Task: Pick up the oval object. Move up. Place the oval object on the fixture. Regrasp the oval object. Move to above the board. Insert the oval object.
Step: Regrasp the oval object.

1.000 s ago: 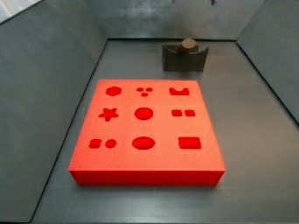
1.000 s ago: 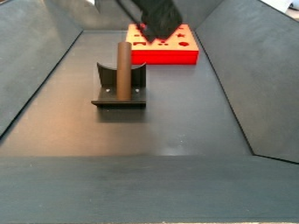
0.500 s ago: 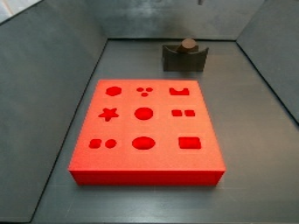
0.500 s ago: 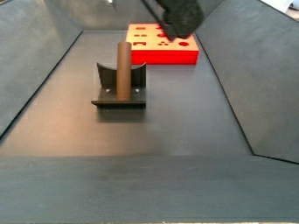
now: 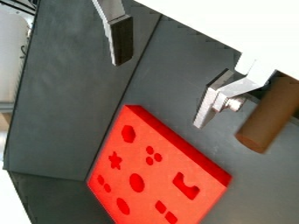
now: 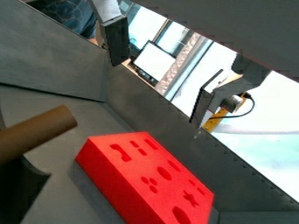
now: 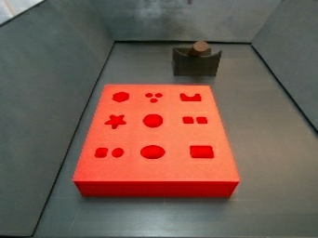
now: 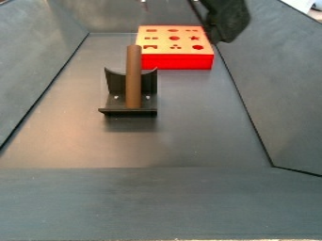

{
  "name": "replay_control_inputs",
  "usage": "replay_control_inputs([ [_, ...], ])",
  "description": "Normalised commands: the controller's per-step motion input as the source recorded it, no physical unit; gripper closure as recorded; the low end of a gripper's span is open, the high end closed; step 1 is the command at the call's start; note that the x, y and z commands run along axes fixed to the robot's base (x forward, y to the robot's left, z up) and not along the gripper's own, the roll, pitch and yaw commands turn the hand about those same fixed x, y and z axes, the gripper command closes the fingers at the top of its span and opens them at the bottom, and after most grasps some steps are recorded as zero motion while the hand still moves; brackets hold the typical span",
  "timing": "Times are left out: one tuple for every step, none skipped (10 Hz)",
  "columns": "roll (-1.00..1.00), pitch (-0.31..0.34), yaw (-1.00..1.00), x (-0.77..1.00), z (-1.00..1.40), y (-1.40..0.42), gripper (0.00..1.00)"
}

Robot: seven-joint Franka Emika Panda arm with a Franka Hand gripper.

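One oval object [image 8: 131,73] rests slanted in the fixture [image 8: 128,98], apart from the board [image 7: 155,139]; end effector [image 5: 163,66] released, empty, high above the board, bare tabletop [image 8: 151,141] around.

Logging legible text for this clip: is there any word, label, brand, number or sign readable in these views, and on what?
None readable.
The board bears only shaped cut-outs, no lettering.
The fixture and the oval object resting in it are unmarked.
The end effector, open and empty, shows no label.
Bright shapes beyond the enclosure in a wrist view are too blurred to read.
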Motion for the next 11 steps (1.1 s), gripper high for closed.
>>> replay_control_inputs([
  [1.00, -0.040, -0.90, -0.31, -1.00, -0.29, 0.00],
  [1.00, -0.045, -0.90, -0.19, -1.00, -0.30, 0.00],
  [1.00, -0.066, -0.90, -0.08, -1.00, -0.30, 0.00],
  [1.00, -0.088, -0.91, -0.05, -1.00, -0.24, 0.00],
  [1.00, -0.108, -0.91, -0.03, -0.84, -0.16, 0.00],
  [1.00, -0.137, -0.92, -0.01, -0.60, -0.09, 0.00],
  [1.00, -0.156, -0.92, 0.00, -0.41, -0.05, 0.00],
  [1.00, -0.179, -0.93, 0.01, -0.17, -0.02, 0.00],
  [1.00, -0.187, -0.93, 0.01, -0.06, -0.02, 0.00],
  [1.00, -0.206, -0.93, -0.02, -0.01, -0.02, 0.00],
  [1.00, -0.221, -0.93, -0.03, -0.02, -0.02, 0.00],
])
